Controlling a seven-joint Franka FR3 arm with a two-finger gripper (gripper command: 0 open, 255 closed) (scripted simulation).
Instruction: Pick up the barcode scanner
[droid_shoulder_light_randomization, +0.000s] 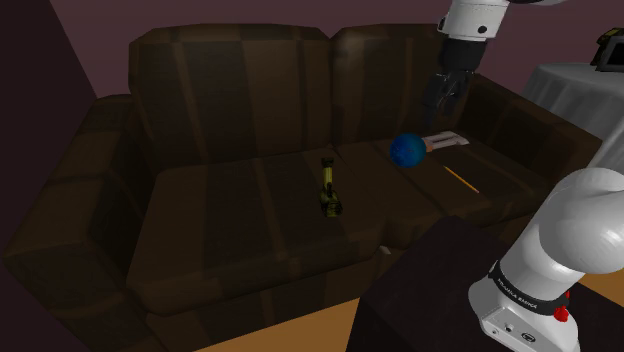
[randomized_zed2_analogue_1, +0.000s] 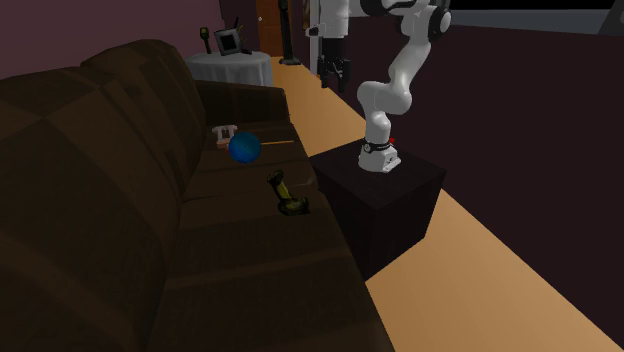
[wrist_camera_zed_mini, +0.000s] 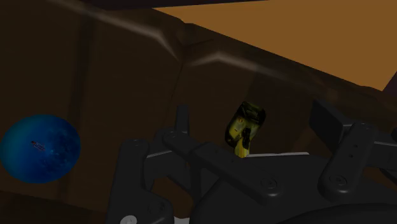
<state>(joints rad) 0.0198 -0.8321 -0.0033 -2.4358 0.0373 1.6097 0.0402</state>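
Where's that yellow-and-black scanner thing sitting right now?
In the shoulder view the barcode scanner lies on the seat of the brown sofa, beside the seam between its two cushions, left of the blue ball.

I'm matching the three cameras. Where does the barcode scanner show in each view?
Shoulder view: the barcode scanner lies mid-picture on the sofa seat, lower left of the blue ball.
Second exterior view: the scanner is near the centre, on the seat, nearer the camera than the ball.
Wrist view: the scanner is beyond the gripper, between its open fingers.
Shared landmark: the blue ball.
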